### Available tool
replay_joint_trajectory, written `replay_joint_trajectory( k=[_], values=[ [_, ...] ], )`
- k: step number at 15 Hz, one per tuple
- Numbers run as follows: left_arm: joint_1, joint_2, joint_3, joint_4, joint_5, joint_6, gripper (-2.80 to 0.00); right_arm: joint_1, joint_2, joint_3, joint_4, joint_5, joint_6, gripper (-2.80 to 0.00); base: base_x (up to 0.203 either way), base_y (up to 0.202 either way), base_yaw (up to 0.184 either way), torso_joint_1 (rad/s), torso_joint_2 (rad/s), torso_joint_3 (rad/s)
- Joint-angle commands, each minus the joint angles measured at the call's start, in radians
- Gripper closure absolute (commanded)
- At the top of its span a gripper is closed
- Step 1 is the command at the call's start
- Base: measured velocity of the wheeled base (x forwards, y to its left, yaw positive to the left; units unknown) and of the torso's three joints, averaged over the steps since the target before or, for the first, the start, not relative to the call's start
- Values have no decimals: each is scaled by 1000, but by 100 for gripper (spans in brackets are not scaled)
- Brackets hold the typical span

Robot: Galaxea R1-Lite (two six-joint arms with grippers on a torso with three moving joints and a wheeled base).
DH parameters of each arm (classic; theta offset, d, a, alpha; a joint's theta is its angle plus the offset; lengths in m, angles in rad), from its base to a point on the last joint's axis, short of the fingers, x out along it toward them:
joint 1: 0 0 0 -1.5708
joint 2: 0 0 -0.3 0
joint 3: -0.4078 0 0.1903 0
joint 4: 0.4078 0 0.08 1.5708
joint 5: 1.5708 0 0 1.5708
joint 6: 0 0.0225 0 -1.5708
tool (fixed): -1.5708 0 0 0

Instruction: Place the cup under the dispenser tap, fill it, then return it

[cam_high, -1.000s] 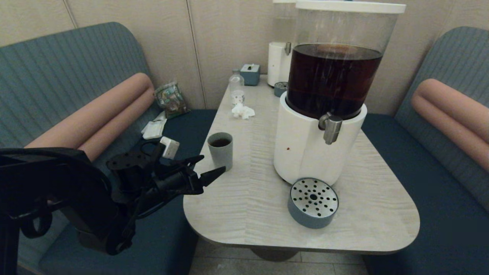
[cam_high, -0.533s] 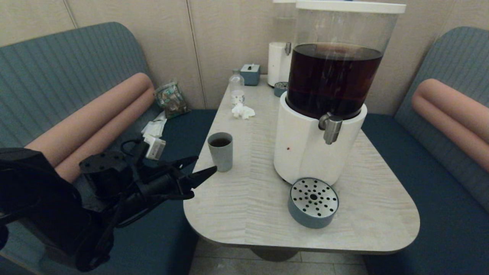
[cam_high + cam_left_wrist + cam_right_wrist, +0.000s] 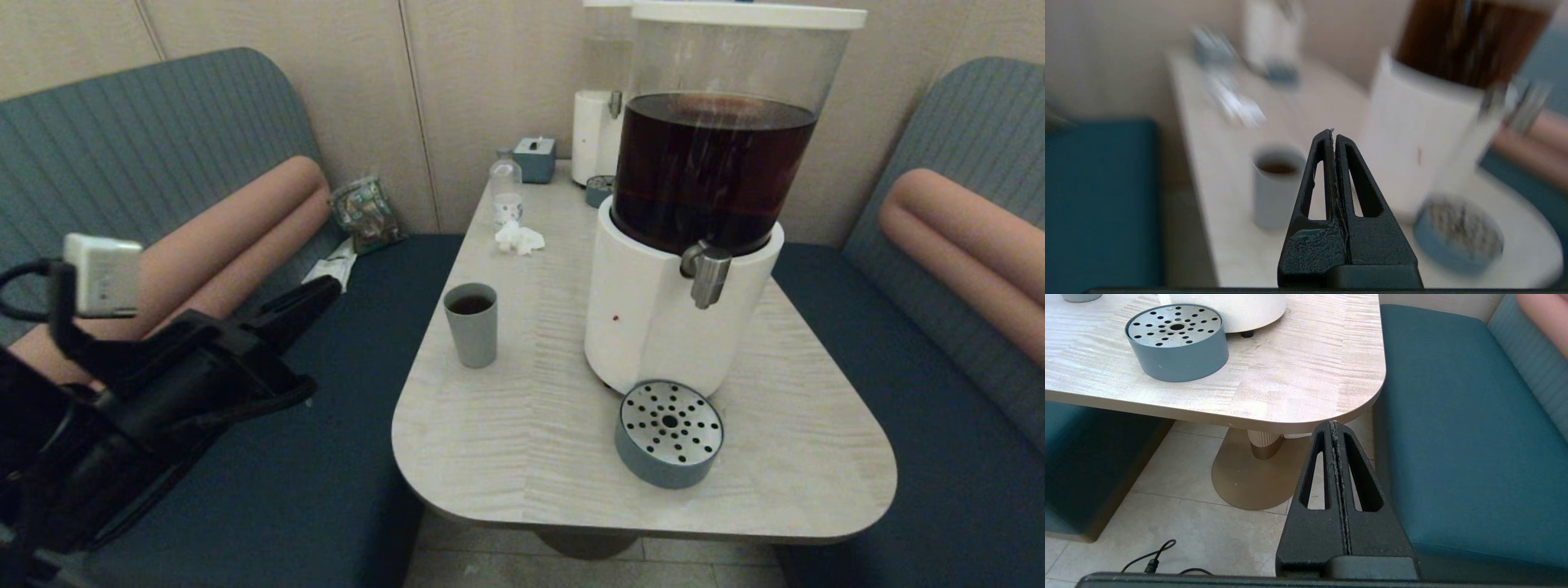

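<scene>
Cup (image 3: 471,324): plain matte grey-blue tumbler, handleless, slightly tapered, upright on the bench (image 3: 522,425) (near its left edge); dark liquid inside.
Tap (image 3: 707,275): short brushed-metal spout pointing down, well apart from the cup.
Tray (image 3: 669,433): round, perforated metal top, below the tap.
Left end effector (image 3: 1333,132): fingers pressed together, empty, off the bench's left side.
Right end effector (image 3: 1334,424): fingers together, low beside the bench's near right corner.

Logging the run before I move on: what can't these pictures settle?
- Left wrist view: blurred; the cup and dispenser tap show no detail.
- Head view: the right hand is outside the frame.
- Head view: the cup holds dark liquid, but its wall hides the depth.
- Right wrist view: the picture edge cuts off tap and dispenser body.
</scene>
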Motion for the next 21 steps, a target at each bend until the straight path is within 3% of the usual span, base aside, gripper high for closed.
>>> replay_joint_trajectory(
  k=[1,4,6,8,12,13,14,16,19,21],
  values=[
    [19,-314,86,3,97,-16,0,0,0,0,0,0,-1,0,0,0,0,0,0,0],
    [111,-594,207,38,163,-31,0,0,0,0,0,0,-1,0,0,0,0,0,0,0],
    [143,-795,230,159,180,-30,0,0,0,0,0,0,-1,0,0,0,0,0,0,0],
    [158,-1019,205,461,185,-17,0,0,0,0,0,1,-2,0,0,0,0,0,0,0],
    [180,-1399,142,1318,169,54,0,0,0,0,0,2,-1,0,0,0,0,0,0,0],
    [184,-1455,147,1479,179,79,0,0,0,0,0,0,-1,0,0,0,0,0,0,0],
    [187,-1477,182,1556,198,102,0,0,0,0,0,0,-1,0,0,0,0,0,0,0],
    [193,-1487,264,1487,233,149,0,0,0,0,0,2,-1,0,0,0,0,0,0,0],
    [195,-1488,272,1529,285,194,0,0,0,0,0,1,-1,0,0,0,0,0,0,0],
    [195,-1489,261,1558,271,201,0,0,0,0,0,0,-1,0,0,0,0,0,0,0]
  ],
)
